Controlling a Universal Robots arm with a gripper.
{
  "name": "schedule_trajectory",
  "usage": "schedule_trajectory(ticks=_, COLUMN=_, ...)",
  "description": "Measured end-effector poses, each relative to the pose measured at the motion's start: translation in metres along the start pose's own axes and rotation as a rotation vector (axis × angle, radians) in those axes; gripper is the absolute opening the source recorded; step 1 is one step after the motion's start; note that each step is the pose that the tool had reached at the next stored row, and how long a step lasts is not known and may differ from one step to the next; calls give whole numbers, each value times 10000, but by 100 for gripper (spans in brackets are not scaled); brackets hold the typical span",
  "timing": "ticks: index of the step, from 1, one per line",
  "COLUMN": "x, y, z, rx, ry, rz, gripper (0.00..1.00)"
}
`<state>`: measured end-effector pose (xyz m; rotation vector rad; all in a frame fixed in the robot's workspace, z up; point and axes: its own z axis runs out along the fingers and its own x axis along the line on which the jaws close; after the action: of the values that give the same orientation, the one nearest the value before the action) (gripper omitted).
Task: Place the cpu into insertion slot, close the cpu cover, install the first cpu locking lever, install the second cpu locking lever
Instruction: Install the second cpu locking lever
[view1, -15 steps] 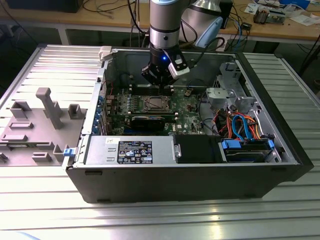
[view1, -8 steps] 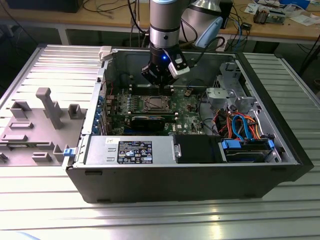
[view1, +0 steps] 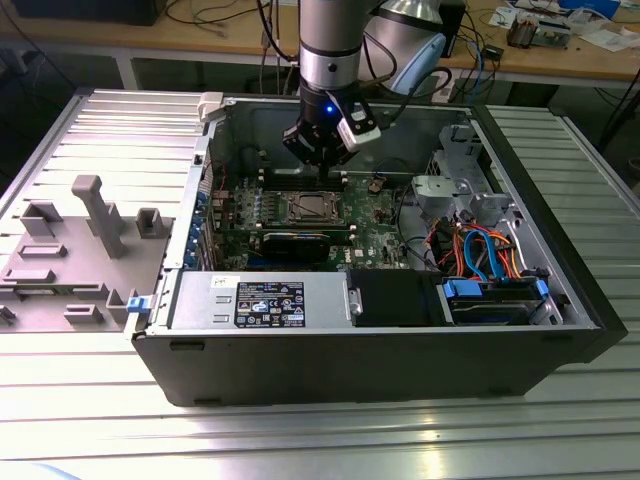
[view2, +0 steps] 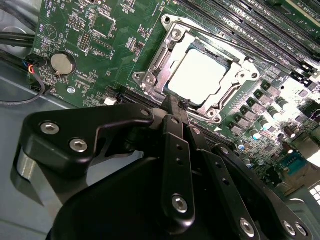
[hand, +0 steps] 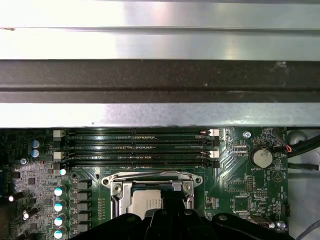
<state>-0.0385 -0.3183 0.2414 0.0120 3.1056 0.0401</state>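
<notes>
The cpu (view2: 197, 75) lies flat in the insertion slot (view1: 308, 209) on the green board, its silvery top showing through the cut-out. The cpu cover (view2: 239, 76) is folded down around it as a silver frame. A wire locking lever (view2: 210, 34) stands partly raised along the socket's side nearest the memory slots. My gripper (view2: 173, 102) hangs just above the socket's opposite edge, its black fingers pressed together and holding nothing. In the first wrist view the cpu (hand: 146, 202) peeks out just past the gripper (hand: 165, 214). Whether the tips touch the socket cannot be told.
Memory slots (hand: 135, 147) run beside the socket, and a coin battery (view2: 63, 63) sits on the board. A long black card (view1: 300, 243), the power supply (view1: 260, 300) and a drive bay with cables (view1: 480, 260) crowd the case. A grey fixture (view1: 90, 215) stands at the exterior view's left.
</notes>
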Motion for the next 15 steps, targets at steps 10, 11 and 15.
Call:
schedule_trajectory(ticks=10, x=-2, y=2, z=-59, rx=-2, ry=-2, rz=0, gripper=11)
schedule_trajectory(ticks=11, x=-2, y=2, z=-58, rx=-3, ry=-2, rz=0, gripper=11)
schedule_trajectory(ticks=15, x=-2, y=-5, z=-59, rx=8, ry=-1, rz=-1, gripper=11)
